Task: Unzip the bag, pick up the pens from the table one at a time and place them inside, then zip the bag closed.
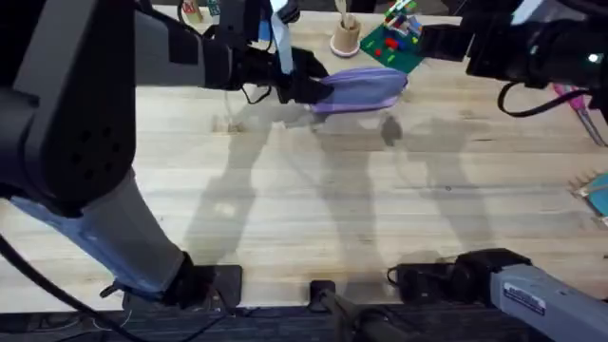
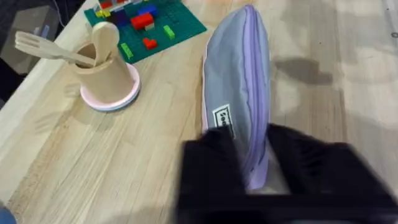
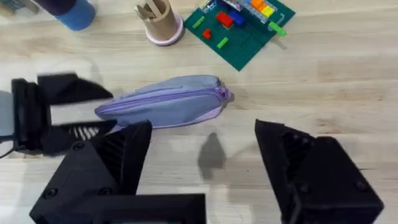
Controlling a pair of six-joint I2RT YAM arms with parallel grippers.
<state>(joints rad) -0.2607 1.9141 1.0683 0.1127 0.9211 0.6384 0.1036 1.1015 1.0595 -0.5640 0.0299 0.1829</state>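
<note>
The bag (image 1: 366,87) lay at the far middle of the table (image 1: 313,199), its zipper run shut along its length with the pull at its right end. The left claw (image 1: 318,90) was opening around the bag's left end, one black finger (image 2: 208,168) on each side of the fabric. The right claw (image 3: 202,162) hung above the table to the right of the bag, its jaws spread wide and holding nothing.

Just beyond the bag sat a green brick plate (image 1: 394,46) with coloured bricks, and left of it a wooden cup (image 1: 346,36) holding wooden utensils on a pink coaster. A blue cylinder (image 3: 76,12) was cut off at the frame edge. Pink-handled scissors (image 1: 579,103) lay at the far right, partly hidden under the right arm.
</note>
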